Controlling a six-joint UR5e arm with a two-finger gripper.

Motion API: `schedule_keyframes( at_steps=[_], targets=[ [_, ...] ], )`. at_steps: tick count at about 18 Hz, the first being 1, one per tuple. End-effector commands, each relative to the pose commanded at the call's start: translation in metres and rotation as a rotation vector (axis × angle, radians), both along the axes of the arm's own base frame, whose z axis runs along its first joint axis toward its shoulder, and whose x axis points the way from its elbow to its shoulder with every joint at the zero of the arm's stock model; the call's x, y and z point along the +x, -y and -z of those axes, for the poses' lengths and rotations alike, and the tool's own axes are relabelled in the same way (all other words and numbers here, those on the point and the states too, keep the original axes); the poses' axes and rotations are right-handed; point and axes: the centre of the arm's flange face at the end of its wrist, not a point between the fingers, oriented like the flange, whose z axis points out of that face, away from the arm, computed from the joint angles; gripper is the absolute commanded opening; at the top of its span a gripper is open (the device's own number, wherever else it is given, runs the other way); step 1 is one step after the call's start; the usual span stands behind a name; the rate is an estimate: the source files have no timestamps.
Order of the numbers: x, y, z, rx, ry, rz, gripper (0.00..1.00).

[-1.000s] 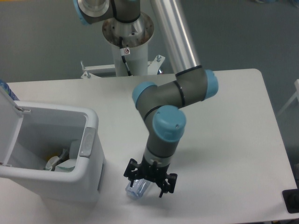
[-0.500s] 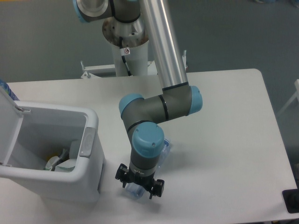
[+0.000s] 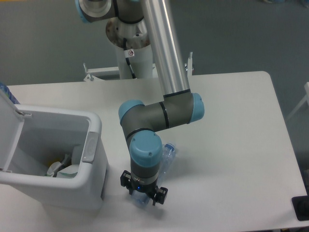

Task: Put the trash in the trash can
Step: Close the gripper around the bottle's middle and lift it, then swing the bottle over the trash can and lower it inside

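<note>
While my wrist hangs low over the front of the white worktop (image 3: 231, 125), I list what is in view. Item one: my fingers (image 3: 143, 192), pointing down, set about the near end of the flattened clear bottle (image 3: 166, 155); whether they are pressed on it or only straddling it I cannot tell, since my own wrist covers the contact. Item two: the bottle itself, lying on the worktop just right of the trash can (image 3: 94, 159), its far end showing out from behind my forearm, its near end a bluish patch between my fingers. Item three: the trash can, white and boxy, lid (image 3: 8, 126) swung open to the left, grey latch tab (image 3: 89, 147) on the right rim, some pale rubbish already lying in the bottom. Item four: the crumpled wrapper, not identifiable; it may be among what lies inside the can. Hazards, as I judge them: a hold at the very end of a long, slick, crushed bottle could let it swing or slip out on the lift; the free end could catch the can's rim or wall, so close by; and a low carry might knock the can itself or drop the bottle short, outside the opening.
</note>
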Motion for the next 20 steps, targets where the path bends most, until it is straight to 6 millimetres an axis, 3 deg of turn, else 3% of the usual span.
schedule_keyframes(
  at_steps=[4,8,12,15,18,20],
  targets=[
    [0.000,-0.001,-0.008,0.012,-0.008,0.000,0.37],
    [-0.003,-0.003,-0.027,0.042,-0.021,0.002,0.37],
    [-0.047,0.014,-0.071,0.135,-0.030,-0.056,0.37],
    [-0.075,0.016,-0.111,0.293,0.040,-0.083,0.37],
    [-0.093,0.024,-0.161,0.452,0.127,-0.143,0.37],
    [-0.097,0.035,-0.205,0.567,0.184,-0.157,0.38]
  ],
)
